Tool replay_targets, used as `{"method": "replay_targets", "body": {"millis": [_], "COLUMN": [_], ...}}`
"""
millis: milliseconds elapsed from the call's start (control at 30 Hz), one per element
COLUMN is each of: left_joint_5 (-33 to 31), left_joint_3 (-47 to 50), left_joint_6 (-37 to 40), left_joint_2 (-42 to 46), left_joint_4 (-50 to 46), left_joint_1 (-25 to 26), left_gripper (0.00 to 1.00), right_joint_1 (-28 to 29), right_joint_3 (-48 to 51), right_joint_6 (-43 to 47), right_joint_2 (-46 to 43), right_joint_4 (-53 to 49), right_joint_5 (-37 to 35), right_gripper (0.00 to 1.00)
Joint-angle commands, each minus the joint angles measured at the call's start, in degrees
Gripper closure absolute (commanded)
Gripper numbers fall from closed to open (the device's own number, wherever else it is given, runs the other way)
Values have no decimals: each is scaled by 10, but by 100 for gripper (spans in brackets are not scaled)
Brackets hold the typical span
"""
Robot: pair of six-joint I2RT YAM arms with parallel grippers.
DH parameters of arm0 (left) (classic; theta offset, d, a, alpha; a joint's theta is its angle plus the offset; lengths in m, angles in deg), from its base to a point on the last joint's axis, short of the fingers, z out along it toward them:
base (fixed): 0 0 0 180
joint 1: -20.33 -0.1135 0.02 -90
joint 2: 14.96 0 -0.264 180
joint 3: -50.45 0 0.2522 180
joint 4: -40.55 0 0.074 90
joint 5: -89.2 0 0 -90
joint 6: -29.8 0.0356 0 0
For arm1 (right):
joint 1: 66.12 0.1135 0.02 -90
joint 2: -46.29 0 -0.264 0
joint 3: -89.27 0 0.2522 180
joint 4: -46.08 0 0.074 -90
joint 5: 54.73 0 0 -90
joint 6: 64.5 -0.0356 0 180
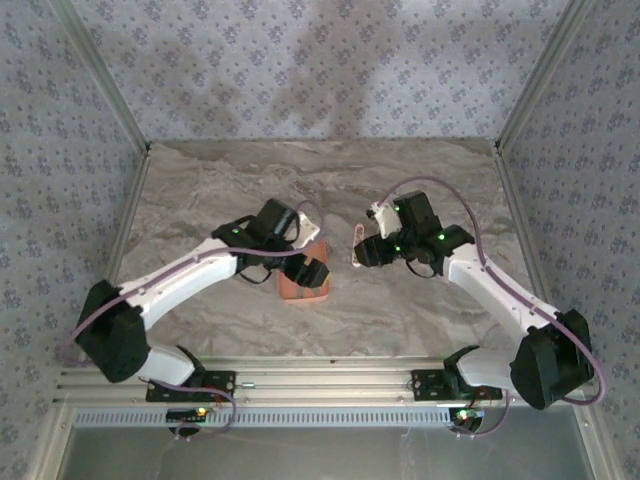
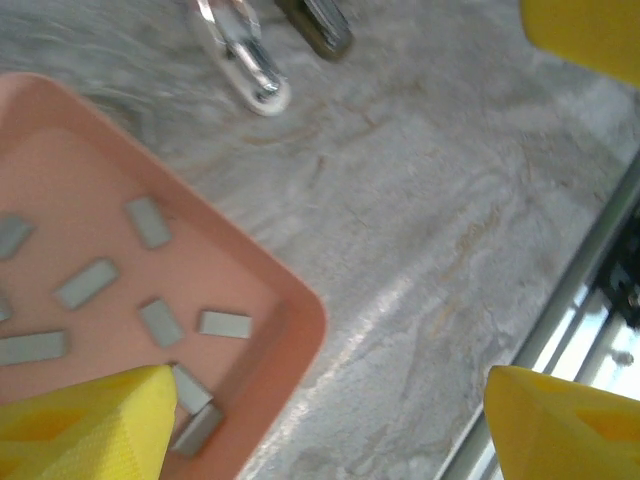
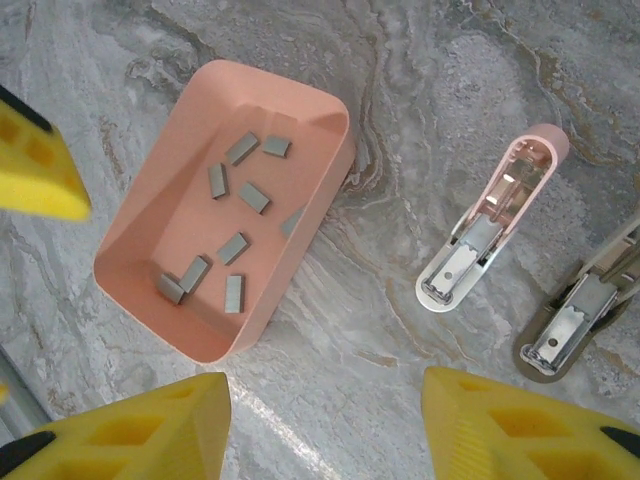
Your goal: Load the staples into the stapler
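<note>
A grey-and-tan marbled worktop (image 1: pixel 420 180) carries three things near its middle. A salmon-pink rectangular tray (image 3: pixel 145 200) sits flat on it. Well apart from the tray, on the robot's right, the pale pink and white stapler (image 3: pixel 490 230) lies opened out, its metal channel facing up. Just beside it, not touching, lies a second stapler (image 3: pixel 580 320), beige-grey, also open and roughly parallel, partly cut off at the right wrist view's edge

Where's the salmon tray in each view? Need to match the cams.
Top external: tray just left of centre.
Left wrist: tray fills the left side, corner pointing right.
Right wrist: tray left of centre, staples inside.
Shared landmark: the pink stapler lying beside it.
</note>
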Motion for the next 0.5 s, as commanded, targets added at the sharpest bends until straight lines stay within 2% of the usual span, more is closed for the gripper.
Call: {"method": "replay_targets", "body": {"millis": [0,233,467], "left_joint_5": [-41,-69,-95], "left_joint_3": [38,130,202], "left_joint_6": [-47,-114,-170], "left_joint_2": [60,156,220], "left_joint_4": [51,111,150], "left_joint_1": [-33,-120,-181], "left_gripper": [18,16,12], "right_joint_1": [14,44,70], "right_joint_3": [-24,-45,-64], "right_joint_6": [-15,-20,-20], "right_joint_2": [-9,4,24], "right_joint_4": [-5,-8,-13], "right_joint_5": [-19,-35,-51], "right_gripper": [46,46,46]}}
